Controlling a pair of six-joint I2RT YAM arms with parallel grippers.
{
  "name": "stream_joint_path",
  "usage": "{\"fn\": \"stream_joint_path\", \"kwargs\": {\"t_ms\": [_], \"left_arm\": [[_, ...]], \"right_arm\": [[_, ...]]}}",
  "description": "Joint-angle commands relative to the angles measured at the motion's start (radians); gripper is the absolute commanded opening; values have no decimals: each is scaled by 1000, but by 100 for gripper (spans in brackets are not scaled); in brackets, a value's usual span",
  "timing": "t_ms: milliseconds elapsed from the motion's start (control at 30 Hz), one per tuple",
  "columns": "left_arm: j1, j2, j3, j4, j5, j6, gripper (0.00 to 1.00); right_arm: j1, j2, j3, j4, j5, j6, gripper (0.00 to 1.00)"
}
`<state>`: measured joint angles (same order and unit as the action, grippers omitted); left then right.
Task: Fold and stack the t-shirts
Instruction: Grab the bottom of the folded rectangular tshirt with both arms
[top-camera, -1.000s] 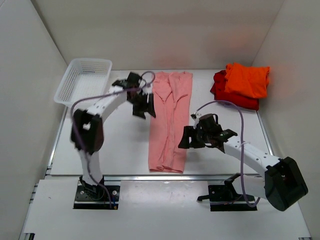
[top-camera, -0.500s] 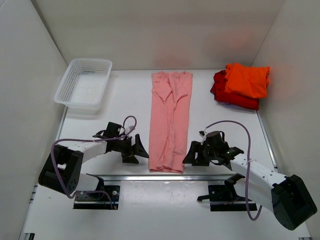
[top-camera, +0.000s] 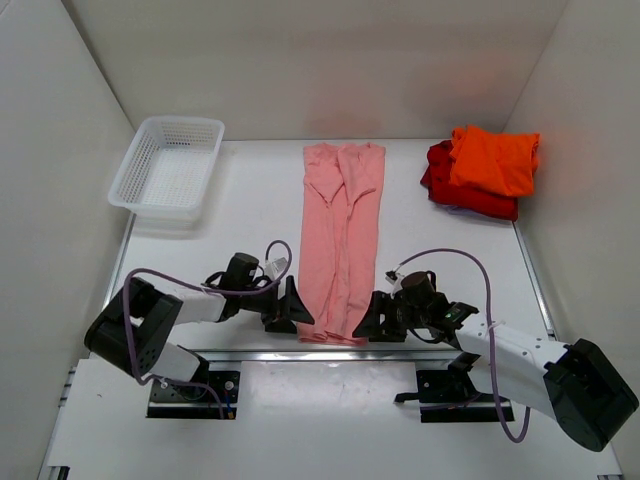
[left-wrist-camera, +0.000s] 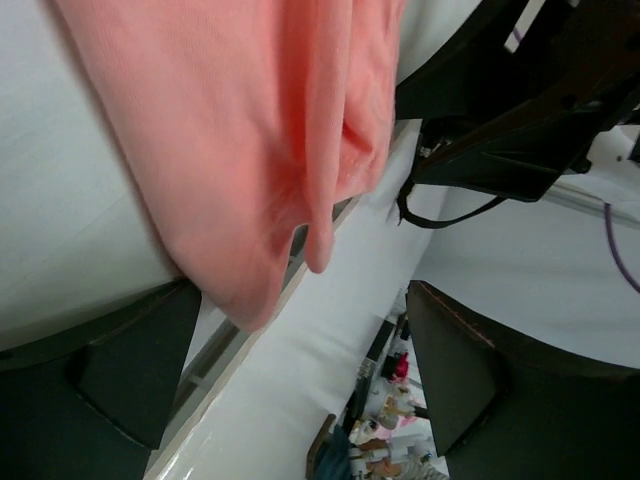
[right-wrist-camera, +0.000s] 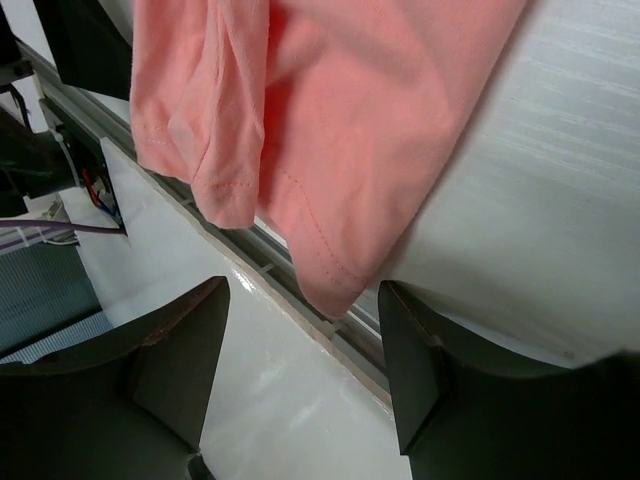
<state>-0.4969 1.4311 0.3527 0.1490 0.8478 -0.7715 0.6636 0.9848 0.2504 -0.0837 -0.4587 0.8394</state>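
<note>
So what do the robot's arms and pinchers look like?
The left arm and right arm have white tubes with chunky black joints. A thin purple cable loops along each. The left gripper and right gripper are black, with two flat wedge-shaped fingers each.

- salmon-pink t-shirt: soft matt knit cloth, fine weave, stitched hem at end by desk's near edge
- orange t-shirt & red t-shirt, far right corner: matt cloth too
- basket, far left corner: white plastic mesh, slight sheen
- desk: white, smooth, matt w/ faint brushed streaks
- rail along near edge: bare silvery metal
- board past near edge: glossy white
- left pincer & right pincer: black matt plastic
- cables: smooth purple sheath
</note>
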Motion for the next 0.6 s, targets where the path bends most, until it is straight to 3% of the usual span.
{"fn": "stream_joint_path", "kwargs": {"t_ms": [0, 33, 67, 100, 167, 233, 300, 367, 433, 467, 500, 567], "left_arm": [[-2, 110, -84, 59, -165, 41, 93], [-2, 133, -105, 114, -147, 23, 90], [-3, 147, -116, 153, -132, 8, 80], [0, 182, -133, 214, -104, -9, 36], [-8, 229, -149, 262, -84, -34, 32], [-8, 276, -168, 303, -60, -38, 8], [4, 298, -169, 322, -50, -43, 0], [9, 308, -175, 327, -38, -40, 0], [8, 292, -170, 305, -47, -37, 0], [8, 269, -163, 284, -61, -29, 0], [4, 262, -159, 264, -68, -26, 0], [12, 217, -152, 203, -85, -6, 0]], "right_arm": [[-8, 14, -33, -31, 40, 3, 59], [-10, 11, -27, -42, 45, -3, 59], [-15, 18, -25, -47, 42, -13, 59], [-22, 14, -20, -50, 45, -19, 59], [-24, 20, -19, -50, 41, -20, 59], [-22, 34, -25, -51, 44, -22, 58], [-16, 31, -31, -34, 38, -19, 59], [-7, 48, -34, -13, 34, -3, 53], [10, 48, -36, -1, 32, 1, 31], [17, 48, -40, 4, 40, 7, 25], [25, 58, -45, 9, 45, 10, 12], [40, 55, -48, 12, 46, 23, 0]]}}
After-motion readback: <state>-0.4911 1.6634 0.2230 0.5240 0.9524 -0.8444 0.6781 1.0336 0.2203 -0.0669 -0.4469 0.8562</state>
